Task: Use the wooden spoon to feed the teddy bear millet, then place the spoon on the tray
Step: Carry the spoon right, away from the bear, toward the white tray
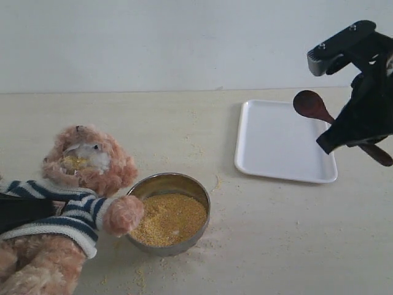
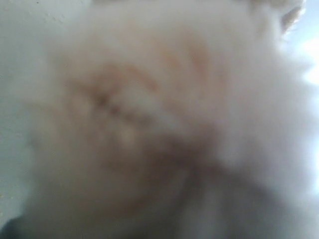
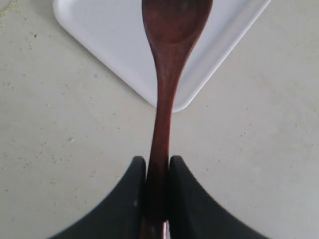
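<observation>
1. One teddy bear is held up by the left gripper at the left of the table. One paw rests over the rim of the bowl, and some yellow grains sit on its muzzle.
2. One round metal bowl stands just beside the bear. It holds a heap of millet, and loose grains are scattered on the table around it.
3. One white tray lies flat, well apart from the bowl, on the right side of the table.
4. One wooden spoon is up at the tray's right end, with its oval bowl over the tray and its handle running out past a corner. The spoon bowl looks empty.
5. Two grippers show. The right gripper has its two black fingers pressed against the spoon's handle, one on each side.
6. The left gripper is a dark shape against the bear's striped shirt. Its wrist view shows only blurred fur, so I cannot tell how its jaws stand.
</observation>
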Tool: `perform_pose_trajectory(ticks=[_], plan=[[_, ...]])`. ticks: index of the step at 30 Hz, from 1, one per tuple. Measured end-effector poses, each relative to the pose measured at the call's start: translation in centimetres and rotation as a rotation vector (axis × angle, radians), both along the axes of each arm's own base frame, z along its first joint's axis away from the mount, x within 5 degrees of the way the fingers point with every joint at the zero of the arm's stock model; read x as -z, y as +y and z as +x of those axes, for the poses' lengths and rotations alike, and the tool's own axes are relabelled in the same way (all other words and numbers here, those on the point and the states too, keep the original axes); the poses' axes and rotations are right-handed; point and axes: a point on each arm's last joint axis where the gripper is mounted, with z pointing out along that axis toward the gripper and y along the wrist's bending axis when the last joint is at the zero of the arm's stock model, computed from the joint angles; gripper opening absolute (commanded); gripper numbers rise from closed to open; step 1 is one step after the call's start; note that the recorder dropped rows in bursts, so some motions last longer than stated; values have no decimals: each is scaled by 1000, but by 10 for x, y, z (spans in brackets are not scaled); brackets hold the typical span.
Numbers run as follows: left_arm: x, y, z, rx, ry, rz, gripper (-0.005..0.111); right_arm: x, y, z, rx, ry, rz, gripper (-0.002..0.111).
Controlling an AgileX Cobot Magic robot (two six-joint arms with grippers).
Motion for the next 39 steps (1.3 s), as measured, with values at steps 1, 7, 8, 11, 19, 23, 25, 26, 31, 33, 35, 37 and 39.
perform_pose_trajectory(ticks=[1,7,8,11,19,23,25,26,31,33,35,37,39], plan=[[0,0,0,0,0,0,5,5,0,-1,1,-3,5,0],[1,0,-1,15,3,5,5,33,-4,-7,-35,-20,-8,0],[1,-1,-2,20,4,7,5,39,-5,-9,-42,-22,-16,0],[1,-1,-2,30,5,10,5,52,-7,-12,-36,-50,0,0],[1,-1,-4,45,8,15,5,68,-16,-11,73,-152,136,0],[0,0,0,2,0,0,5,67,-35,-3,227,-192,215,0],[-2,2,4,-48,-9,-17,5,65,-38,-1,251,-209,239,0],[-2,2,5,-68,-12,-24,5,64,-38,0,250,-222,248,0],[-8,9,18,-174,-49,-50,5,60,-34,4,287,-274,340,0],[-8,14,23,-198,-54,-17,5,59,-34,5,288,-281,348,0],[-10,18,29,-225,-65,1,5,59,-33,5,286,-291,354,0],[-12,21,33,-238,-75,16,5,58,-33,6,276,-301,355,0],[-12,24,38,-238,-86,31,5,58,-33,6,275,-304,357,0]])
